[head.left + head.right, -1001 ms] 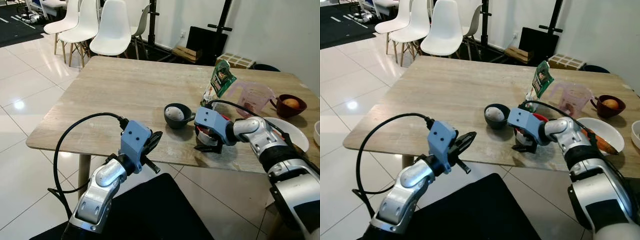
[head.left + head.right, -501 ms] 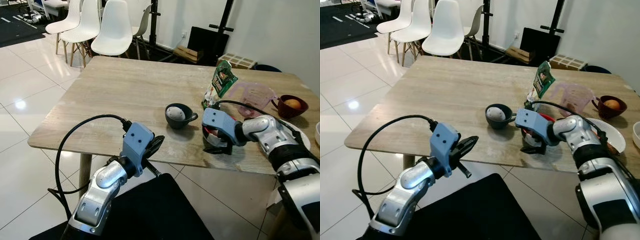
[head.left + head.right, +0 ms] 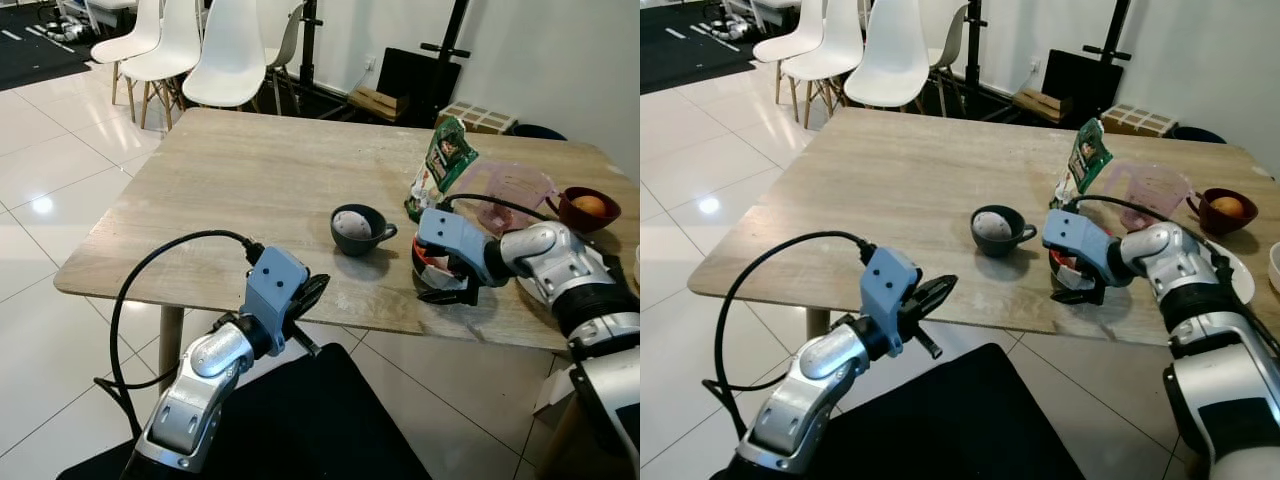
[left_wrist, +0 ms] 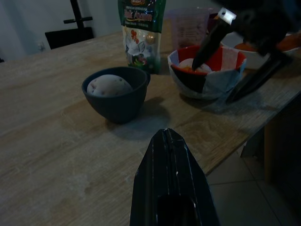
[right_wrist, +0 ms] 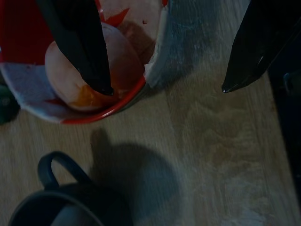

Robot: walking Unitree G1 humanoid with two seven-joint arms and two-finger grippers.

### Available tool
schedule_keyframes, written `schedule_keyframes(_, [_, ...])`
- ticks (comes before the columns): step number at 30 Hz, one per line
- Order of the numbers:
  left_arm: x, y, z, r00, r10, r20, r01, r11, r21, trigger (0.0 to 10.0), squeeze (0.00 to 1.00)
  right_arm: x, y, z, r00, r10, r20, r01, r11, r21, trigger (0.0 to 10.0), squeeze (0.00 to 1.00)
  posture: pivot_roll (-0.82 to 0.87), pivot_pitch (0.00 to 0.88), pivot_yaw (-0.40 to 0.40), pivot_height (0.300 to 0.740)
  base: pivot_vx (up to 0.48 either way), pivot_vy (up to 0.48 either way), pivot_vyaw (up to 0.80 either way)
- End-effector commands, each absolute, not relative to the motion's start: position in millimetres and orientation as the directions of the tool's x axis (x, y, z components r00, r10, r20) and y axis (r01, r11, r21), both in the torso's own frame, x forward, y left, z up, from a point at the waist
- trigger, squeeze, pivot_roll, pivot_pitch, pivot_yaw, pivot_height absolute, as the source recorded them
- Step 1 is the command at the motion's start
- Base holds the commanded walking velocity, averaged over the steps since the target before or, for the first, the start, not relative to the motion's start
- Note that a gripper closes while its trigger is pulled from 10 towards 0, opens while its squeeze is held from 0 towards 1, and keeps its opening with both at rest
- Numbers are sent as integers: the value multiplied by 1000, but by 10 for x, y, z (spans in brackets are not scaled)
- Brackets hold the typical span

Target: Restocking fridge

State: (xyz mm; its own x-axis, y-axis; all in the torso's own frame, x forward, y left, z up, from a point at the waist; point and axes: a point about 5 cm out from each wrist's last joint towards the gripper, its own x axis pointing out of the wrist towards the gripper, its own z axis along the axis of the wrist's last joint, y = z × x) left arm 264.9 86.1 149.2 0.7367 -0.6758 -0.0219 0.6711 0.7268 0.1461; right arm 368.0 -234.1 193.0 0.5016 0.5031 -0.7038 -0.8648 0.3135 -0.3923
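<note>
A red and white bowl (image 4: 207,77) with pale food in it stands near the table's front edge, right of a dark cup (image 3: 355,228) that holds a pale round thing. My right gripper (image 3: 438,282) is open and straddles the bowl's near wall. One finger (image 5: 75,47) reaches down inside onto the food, the other finger (image 5: 258,47) hangs outside over the wood. My left gripper (image 3: 312,290) is shut and empty, held in front of the table's near edge and pointing at the cup.
Behind the bowl stand a green snack bag (image 3: 440,165) and a pink measuring jug (image 3: 510,190). A dark red bowl with an orange fruit (image 3: 588,208) and a white plate (image 3: 1238,278) sit at the right. White chairs (image 3: 230,55) stand beyond the wooden table (image 3: 240,180).
My right gripper has shifted a little to the right, away from the dark cup, and the red and white bowl has gone with it. The left arm has barely moved.
</note>
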Motion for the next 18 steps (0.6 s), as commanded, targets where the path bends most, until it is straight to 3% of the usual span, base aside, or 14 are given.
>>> schedule_keyframes(1, [2612, 852, 1487, 722, -691, -36, 688, 710, 149, 10000, 0, 3669, -2369, 1976, 499, 514, -698, -866, 318, -386, 10000, 0, -53, 59, -57, 700, 0, 0, 0])
schedule_keyframes(10, [2610, 840, 1481, 715, -698, -44, 695, 702, 152, 10000, 0, 3681, -2480, 1999, 555, 450, -700, -831, 347, -436, 10000, 0, -53, 60, -55, 700, 0, 0, 0])
schedule_keyframes(18, [2606, 841, 1475, 713, -700, -49, 697, 699, 157, 10000, 0, 3640, -2519, 1912, 529, 418, -739, -846, 328, -420, 10000, 0, -52, 60, -54, 700, 0, 0, 0])
